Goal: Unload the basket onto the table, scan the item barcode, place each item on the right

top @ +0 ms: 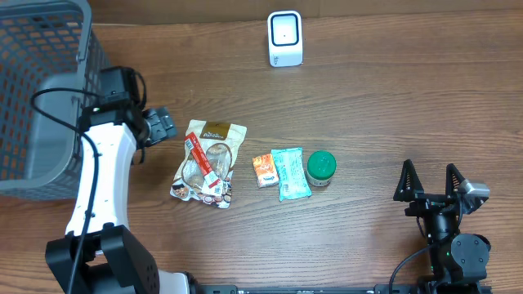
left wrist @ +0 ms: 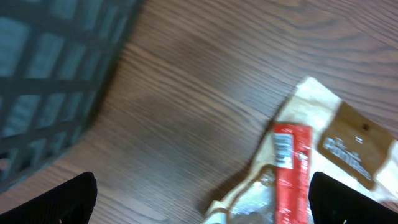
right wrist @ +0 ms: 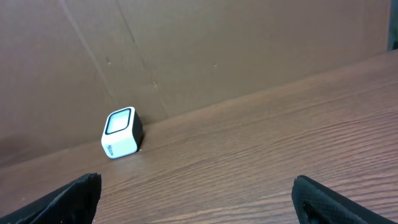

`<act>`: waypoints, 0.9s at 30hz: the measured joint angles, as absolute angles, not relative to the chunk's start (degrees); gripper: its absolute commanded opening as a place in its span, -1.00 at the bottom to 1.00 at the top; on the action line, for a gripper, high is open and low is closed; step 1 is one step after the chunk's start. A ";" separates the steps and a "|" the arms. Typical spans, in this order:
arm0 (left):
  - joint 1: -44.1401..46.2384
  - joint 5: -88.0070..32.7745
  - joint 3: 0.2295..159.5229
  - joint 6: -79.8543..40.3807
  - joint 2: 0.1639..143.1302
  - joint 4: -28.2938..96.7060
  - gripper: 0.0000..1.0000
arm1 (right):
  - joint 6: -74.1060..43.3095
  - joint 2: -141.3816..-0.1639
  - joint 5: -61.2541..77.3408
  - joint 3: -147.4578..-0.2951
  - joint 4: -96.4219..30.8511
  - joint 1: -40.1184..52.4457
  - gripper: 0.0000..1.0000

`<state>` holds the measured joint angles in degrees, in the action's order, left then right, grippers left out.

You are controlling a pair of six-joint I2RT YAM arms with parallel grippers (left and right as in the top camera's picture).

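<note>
Snack pouch (top: pixel 211 155): lies flat on the counter (top: pixel 392 98), left of centre and at the left end of a row of goods. I judge it the item to scan, being the one nearest a working arm.

Findings, left to right:
- Grey mesh basket (top: pixel 82 49) stands at the far left edge. Keep your approach clear of its wall.
- Left end effector (top: pixel 166 124) hangs just beside the pouch's upper left corner, fingers spread wide apart and holding nothing. The left wrist view is blurred.
- A red sachet (top: pixel 203 159) lies along the pouch face. Its pale striped patch may be a barcode, but I cannot confirm that.
- An orange packet (top: pixel 264 170), a teal packet (top: pixel 290 173) and a green-lidded jar (top: pixel 321 167) follow, close together.
- The white scanner (top: pixel 285 38) stands well apart at the far edge, window facing the row.
- Right end effector (top: pixel 429 170) hovers at the near right, fingers apart and empty.

Recommendations: take the pouch by an edge, not across the printed code, and see that the sachet does not slide off as you lift. The film will likely sag, so carry it taut. Present the code square to the scanner window and hold it steady. Do not drag the pouch across the neighbouring packets.
</note>
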<state>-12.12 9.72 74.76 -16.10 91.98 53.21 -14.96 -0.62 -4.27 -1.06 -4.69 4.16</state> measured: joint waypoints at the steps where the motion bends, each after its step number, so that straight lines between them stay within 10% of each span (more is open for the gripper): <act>1: -12.67 9.74 74.76 -16.10 91.98 53.21 1.00 | -14.94 -0.64 -4.27 -1.06 -4.71 4.16 1.00; 27: -13.61 9.72 74.74 -16.10 91.98 53.21 1.00 | -14.96 -0.64 -4.29 -1.06 -4.71 4.16 1.00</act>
<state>-13.61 9.72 74.74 -16.10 91.98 53.21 -14.96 -0.64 -4.29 -1.06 -4.71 4.16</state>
